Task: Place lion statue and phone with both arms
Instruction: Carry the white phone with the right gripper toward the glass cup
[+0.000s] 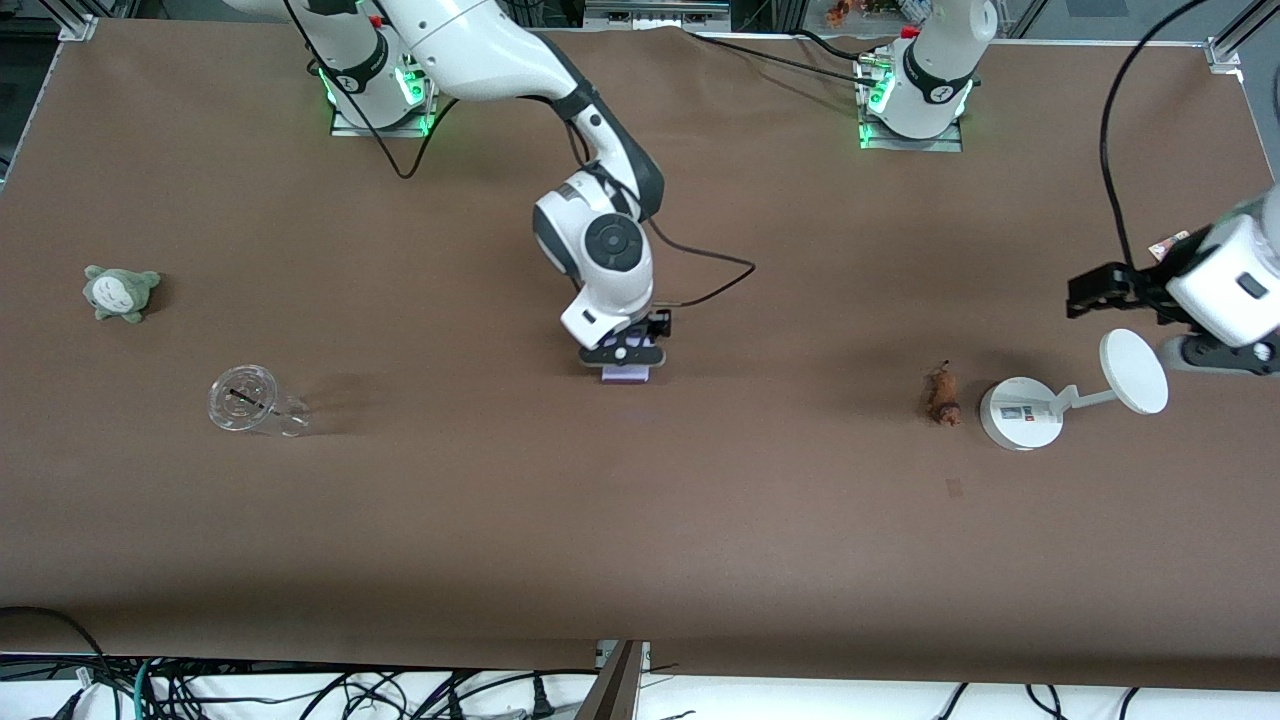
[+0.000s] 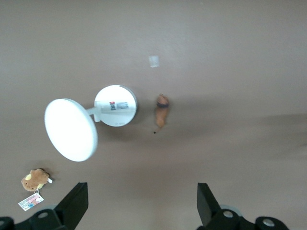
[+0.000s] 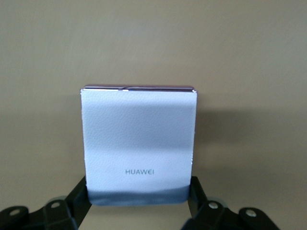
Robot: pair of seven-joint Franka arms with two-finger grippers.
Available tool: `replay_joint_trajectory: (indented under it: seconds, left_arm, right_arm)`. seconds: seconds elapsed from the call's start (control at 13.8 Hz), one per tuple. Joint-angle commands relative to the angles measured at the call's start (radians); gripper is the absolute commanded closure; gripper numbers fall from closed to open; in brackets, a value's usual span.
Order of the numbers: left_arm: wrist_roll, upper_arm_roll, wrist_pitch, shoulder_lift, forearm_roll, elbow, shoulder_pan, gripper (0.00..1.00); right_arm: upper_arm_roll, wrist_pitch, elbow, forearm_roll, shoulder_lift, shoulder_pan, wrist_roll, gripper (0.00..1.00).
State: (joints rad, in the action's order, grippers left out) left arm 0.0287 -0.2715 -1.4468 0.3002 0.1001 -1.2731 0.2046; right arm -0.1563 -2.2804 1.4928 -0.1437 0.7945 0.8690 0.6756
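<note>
The phone (image 1: 627, 375), flat and pale lavender, is at the table's middle. My right gripper (image 1: 624, 354) stands over it, its fingers pressed against the phone's two side edges. In the right wrist view the phone (image 3: 139, 143) fills the space between the fingers of the right gripper (image 3: 139, 197). The lion statue (image 1: 941, 395), small and reddish-brown, lies on the table toward the left arm's end, beside a white stand. My left gripper (image 1: 1090, 295) is open and empty, up in the air over the table by the stand. In the left wrist view (image 2: 142, 201) the statue (image 2: 161, 110) lies apart from the fingers.
The white round-based stand (image 1: 1020, 412) carries a tilted disc (image 1: 1133, 371). A tan plush toy with a tag (image 2: 34, 179) lies near the left gripper. A grey-green plush (image 1: 120, 292) and a clear cup on its side (image 1: 245, 400) lie toward the right arm's end.
</note>
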Motion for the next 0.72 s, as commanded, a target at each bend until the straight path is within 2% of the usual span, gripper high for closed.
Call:
replay_joint_trajectory:
  seconds: [0.0,0.14,0.22,0.29,0.36,0.51,0.65]
  left_arm:
    - [0.002,0.112,-0.145,-0.157,-0.042,-0.192,-0.069,0.0]
    - [0.003,0.139,-0.252,-0.27,-0.042,-0.345,-0.108,0.0]
    - [0.005,0.179,-0.289,-0.309,-0.043,-0.414,-0.149,0.0]
    - [0.004,0.236,-0.355,-0.328,-0.045,-0.458,-0.189,0.0]
    - [-0.001,0.248,-0.41,-0.341,-0.045,-0.495,-0.194,0.0]
    - [-0.006,0.248,-0.409,-0.349,-0.046,-0.502,-0.182,0.0]
    - [-0.003,0.245,-0.272,-0.346,-0.046,-0.473,-0.185,0.0]
  right_arm:
    - [-0.058,0.061,-0.002,0.006,-0.027,-0.054,-0.109,0.54]
    - [-0.135,0.117,0.003,0.0,-0.04,-0.068,-0.201,0.53]
    - [-0.175,0.148,0.003,-0.004,-0.04,-0.077,-0.267,0.54]
    - [-0.199,0.168,0.003,-0.007,-0.041,-0.102,-0.337,0.54]
    - [-0.206,0.176,0.007,-0.007,-0.049,-0.131,-0.379,0.54]
    - [-0.207,0.18,0.012,-0.007,-0.052,-0.194,-0.439,0.54]
    - [-0.207,0.185,0.02,-0.007,-0.054,-0.254,-0.501,0.54]
